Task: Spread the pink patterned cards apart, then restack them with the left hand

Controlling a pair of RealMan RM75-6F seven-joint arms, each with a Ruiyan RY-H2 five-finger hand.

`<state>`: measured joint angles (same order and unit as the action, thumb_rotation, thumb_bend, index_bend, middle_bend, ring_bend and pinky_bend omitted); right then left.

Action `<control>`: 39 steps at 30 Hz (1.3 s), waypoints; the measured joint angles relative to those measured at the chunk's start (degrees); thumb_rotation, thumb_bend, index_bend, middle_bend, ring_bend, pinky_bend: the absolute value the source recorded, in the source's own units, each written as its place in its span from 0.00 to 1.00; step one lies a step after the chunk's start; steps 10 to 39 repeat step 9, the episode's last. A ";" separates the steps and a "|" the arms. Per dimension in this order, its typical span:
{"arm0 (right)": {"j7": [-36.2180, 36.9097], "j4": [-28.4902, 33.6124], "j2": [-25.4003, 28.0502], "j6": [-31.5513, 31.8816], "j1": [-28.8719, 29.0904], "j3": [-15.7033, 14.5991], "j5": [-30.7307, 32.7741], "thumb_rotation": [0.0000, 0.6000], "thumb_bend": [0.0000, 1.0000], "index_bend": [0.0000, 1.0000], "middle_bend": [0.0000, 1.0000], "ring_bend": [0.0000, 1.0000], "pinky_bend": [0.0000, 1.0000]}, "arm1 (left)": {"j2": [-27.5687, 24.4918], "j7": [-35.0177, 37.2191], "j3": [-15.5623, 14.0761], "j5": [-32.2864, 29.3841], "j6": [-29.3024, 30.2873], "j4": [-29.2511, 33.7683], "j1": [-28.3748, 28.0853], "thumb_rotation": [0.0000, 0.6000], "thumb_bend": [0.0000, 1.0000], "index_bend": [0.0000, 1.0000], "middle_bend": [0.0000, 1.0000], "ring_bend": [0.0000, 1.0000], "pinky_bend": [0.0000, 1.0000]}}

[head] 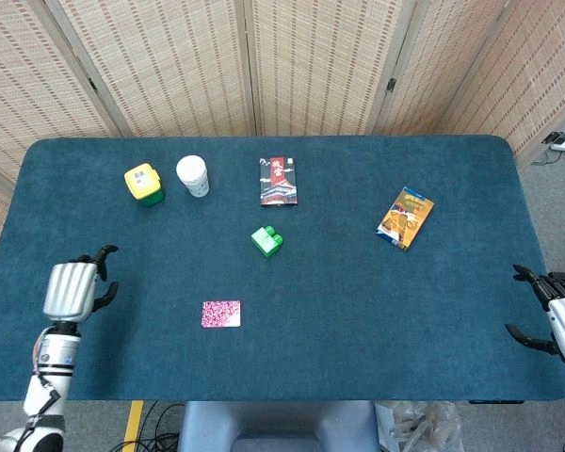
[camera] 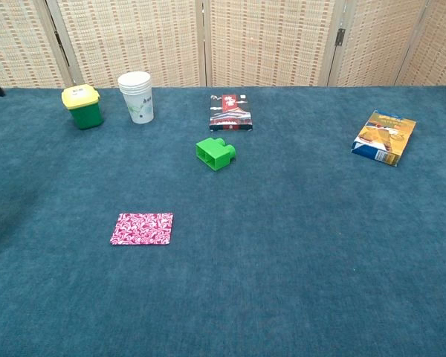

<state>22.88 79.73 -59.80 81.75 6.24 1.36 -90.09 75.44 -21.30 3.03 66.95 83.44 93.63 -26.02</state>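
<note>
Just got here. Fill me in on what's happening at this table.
Nothing is being handled right now. The pink patterned cards lie in one neat stack on the blue table, untouched. The left hand hovers off to the side near the table's left edge, holding nothing, fingers loosely apart. The right hand sits idle past the right edge, also holding nothing.

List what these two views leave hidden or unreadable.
- Pink cards: both views show one flat rectangle; how many cards are stacked is too small to tell.
- Left hand: head view shows only its back, so the palm side is hidden; chest view cuts it off at the left edge.
- Right hand: cut by the head view's right edge; absent from the chest view.
- Print on the box: too small to read.
</note>
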 measured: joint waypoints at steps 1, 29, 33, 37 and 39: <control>0.10 -0.02 -0.06 0.02 0.08 0.02 -0.08 1.00 0.28 0.09 0.24 0.18 0.21 | -0.76 0.50 -0.51 0.76 0.81 -0.04 1.01 1.00 0.35 0.29 0.49 0.39 0.48; 0.06 0.09 -0.85 1.29 -0.01 0.18 -0.38 1.00 0.26 0.09 0.24 0.18 0.21 | -4.27 4.09 -3.90 7.67 8.77 0.48 9.03 1.00 0.35 0.28 0.41 0.32 0.40; 0.06 0.09 -0.85 1.29 -0.01 0.18 -0.38 1.00 0.26 0.09 0.24 0.18 0.21 | -4.27 4.09 -3.90 7.67 8.77 0.48 9.03 1.00 0.35 0.28 0.41 0.32 0.40; 0.06 0.09 -0.85 1.29 -0.01 0.18 -0.38 1.00 0.26 0.09 0.24 0.18 0.21 | -4.27 4.09 -3.90 7.67 8.77 0.48 9.03 1.00 0.35 0.28 0.41 0.32 0.40; 0.06 0.09 -0.85 1.29 -0.01 0.18 -0.38 1.00 0.26 0.09 0.24 0.18 0.21 | -4.27 4.09 -3.90 7.67 8.77 0.48 9.03 1.00 0.35 0.28 0.41 0.32 0.40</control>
